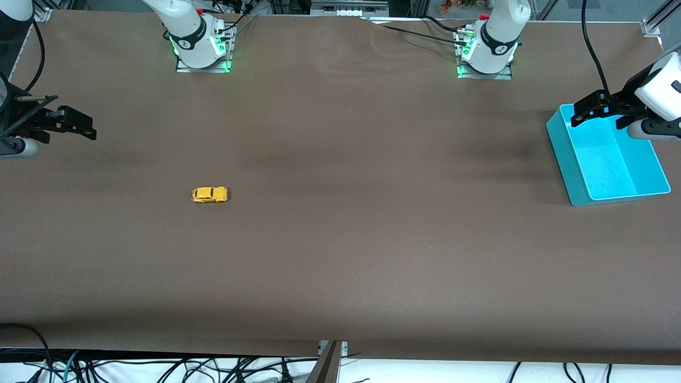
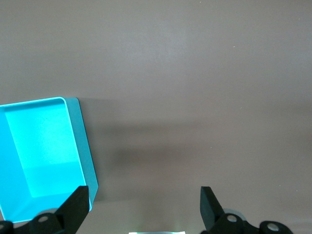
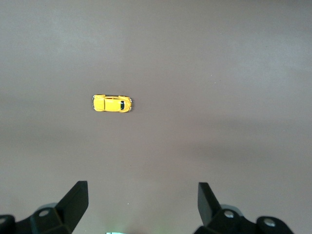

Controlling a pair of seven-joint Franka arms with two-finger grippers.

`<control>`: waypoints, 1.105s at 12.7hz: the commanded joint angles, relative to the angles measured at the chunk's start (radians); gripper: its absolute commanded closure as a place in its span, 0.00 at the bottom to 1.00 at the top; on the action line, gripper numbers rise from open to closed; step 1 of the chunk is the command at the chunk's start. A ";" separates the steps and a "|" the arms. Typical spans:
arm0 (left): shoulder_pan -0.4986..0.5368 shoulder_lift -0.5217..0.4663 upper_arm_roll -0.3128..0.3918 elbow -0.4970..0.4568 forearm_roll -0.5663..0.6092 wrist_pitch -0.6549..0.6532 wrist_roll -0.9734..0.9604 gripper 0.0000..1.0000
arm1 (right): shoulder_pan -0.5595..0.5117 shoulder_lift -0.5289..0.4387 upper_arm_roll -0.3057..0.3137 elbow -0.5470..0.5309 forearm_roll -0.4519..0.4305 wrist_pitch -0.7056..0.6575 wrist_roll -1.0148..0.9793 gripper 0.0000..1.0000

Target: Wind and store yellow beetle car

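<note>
The right pincer (image 1: 80,125) is hanging with its fingers spread wide and nothing between them, up over the right arm's end of the worktop (image 1: 340,255). In its own wrist view the two dark fingertips (image 3: 73,200) are standing well apart, framing bare brown surface, with the yellow beetle car (image 3: 112,103) sitting ahead of them. I'd guess this arm is waiting at a ready height, since it is well apart from the car and not yet lined up over it.

The left pincer (image 1: 598,109) is likewise gaping and carrying nothing, hovering over the edge of the turquoise bin (image 1: 577,175) at the left arm's end of the worktop. Its wrist view is showing the bin (image 2: 85,146) just beside one finger. It seems to be parked there because the bin looks like the storing place, though that is only my reading.

The yellow beetle car (image 1: 209,194) is resting on its wheels on the open worktop, toward the right arm's end and nearer the front camera than either base, well apart from the bin. It is lying out in the open, which should be giving a pincer free access from above.

Both arms are being cut off by the picture's edges, so little more than their bases, lower links, wrists and pincers is showing. The car is too small for me to make out any winding mechanism, and the bin's inside looks bare where I can see it.
</note>
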 commanded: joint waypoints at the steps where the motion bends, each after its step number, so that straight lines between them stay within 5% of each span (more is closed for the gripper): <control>1: 0.005 0.000 -0.001 0.021 -0.008 -0.017 0.020 0.00 | -0.008 -0.003 0.012 0.009 -0.009 -0.008 -0.003 0.01; 14: 0.004 0.026 -0.007 0.044 0.011 -0.017 0.017 0.00 | 0.184 0.028 0.016 0.008 0.000 -0.037 -0.006 0.01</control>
